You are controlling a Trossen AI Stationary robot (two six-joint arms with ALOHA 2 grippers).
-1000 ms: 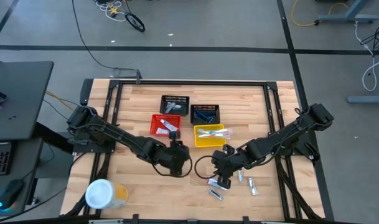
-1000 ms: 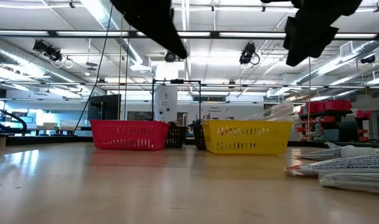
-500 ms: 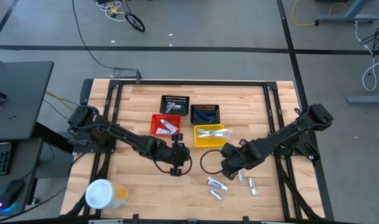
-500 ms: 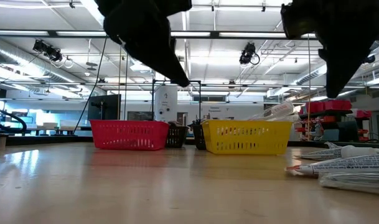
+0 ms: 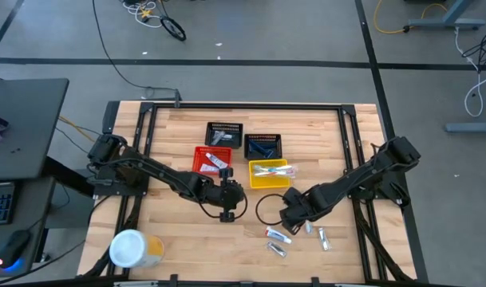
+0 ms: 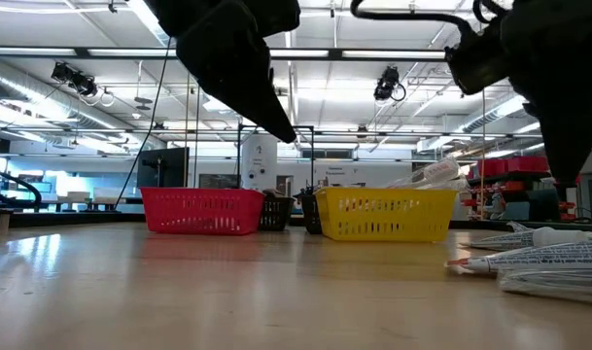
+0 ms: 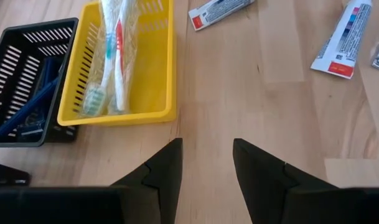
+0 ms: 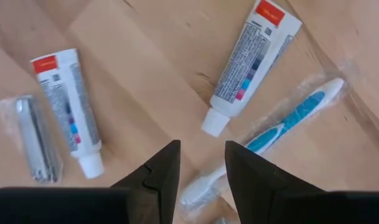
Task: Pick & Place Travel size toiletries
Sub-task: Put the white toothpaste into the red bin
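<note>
The right claw (image 8: 201, 171) hung released and empty above the loose toiletries on the tabletop (image 5: 171, 231), its two dark fingers (image 8: 161, 174) parted with the end of a toothbrush between them. Past those fingers lay two small white tubes: one with a red end patch (image 8: 68, 112) and a second (image 8: 248, 59) angled the other way, its cap pointing toward the claw. Just beside the second tube lay this blue-and-white toothbrush (image 8: 282, 121) in a clear wrapper, its head close to the fingertips. Beside the first tube sat a wrapped nail clipper. From above, the right claw (image 5: 289, 214) stood near the front middle of the tabletop, with the scattered tubes (image 5: 277, 234) just in front of it.

The left claw (image 7: 206, 155) was also released and held nothing, its fingers (image 7: 164, 168) apart over bare wood. It hovered near the yellow basket (image 7: 158, 74), which held wrapped toothbrushes (image 7: 111, 59). A black basket (image 7: 15, 81) with dark blue items stood touching the yellow one. The same two tubes (image 7: 341, 40) lay on the wood farther off. From above, the left claw (image 5: 227, 203) was near the middle, just in front of the red basket (image 5: 201, 163), which held a white tube. A large white-and-yellow canister (image 5: 133, 249) lay at the front left corner.
</note>
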